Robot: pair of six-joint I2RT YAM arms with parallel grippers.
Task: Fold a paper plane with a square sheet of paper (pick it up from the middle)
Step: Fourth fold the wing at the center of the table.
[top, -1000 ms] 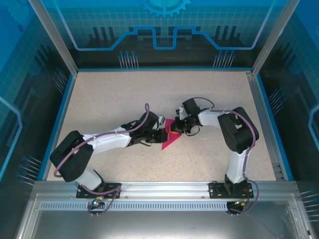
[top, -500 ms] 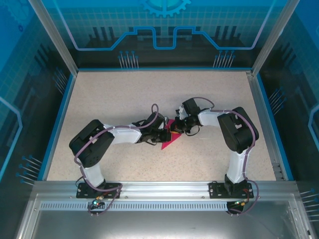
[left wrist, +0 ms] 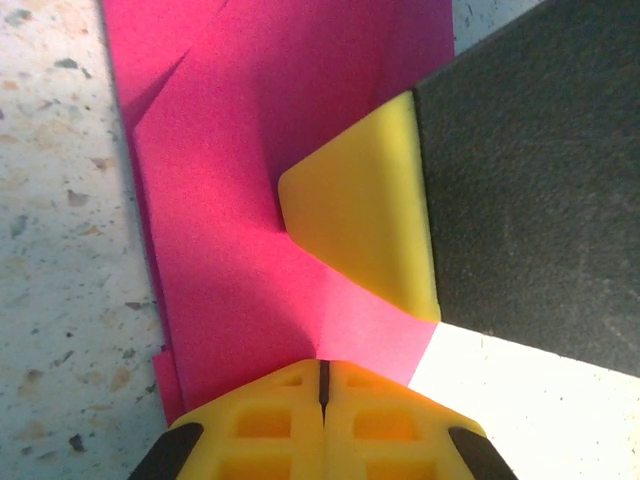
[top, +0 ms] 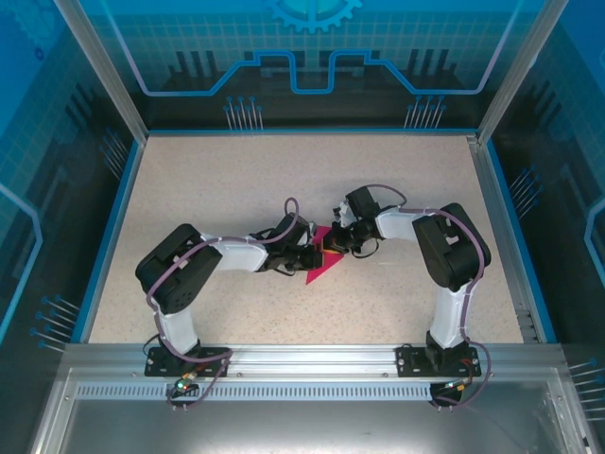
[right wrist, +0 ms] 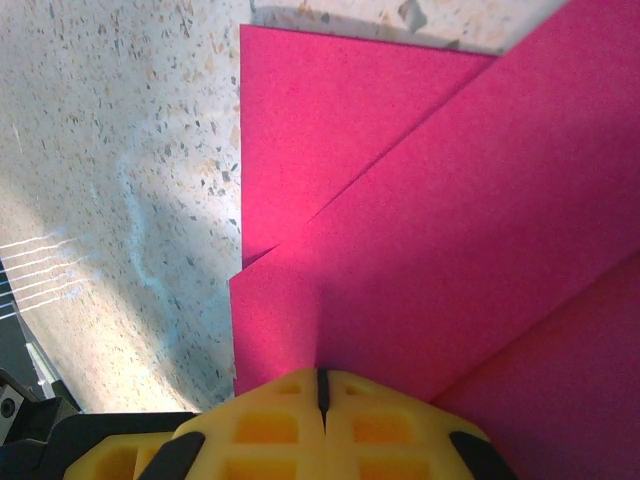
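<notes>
From the top view, the paper (top: 321,270) lies mid-desk (top: 217,180), part-folded to a wedge whose long axis runs about 1 to 7 o'clock. The left fingers (top: 309,257) come in from 9 o'clock and the right fingers (top: 332,246) from 2 o'clock. Both meet over its upper half, so I judge neither arm nearer.

On the left wrist, my left fingers (left wrist: 270,410) are pressed together at 6 o'clock with the paper (left wrist: 220,200) stretching away to 12. One right finger (left wrist: 365,230) presses it flat just ahead. Whether a layer is pinched, I cannot tell.

On the right wrist, the right fingers (right wrist: 270,415) are likewise closed tight at 6 o'clock, tips on the paper (right wrist: 420,230). Stacked layers fan toward 12 and 3, with a fold edge slanting up toward 2. I judge the coming crease hangs on that edge.
</notes>
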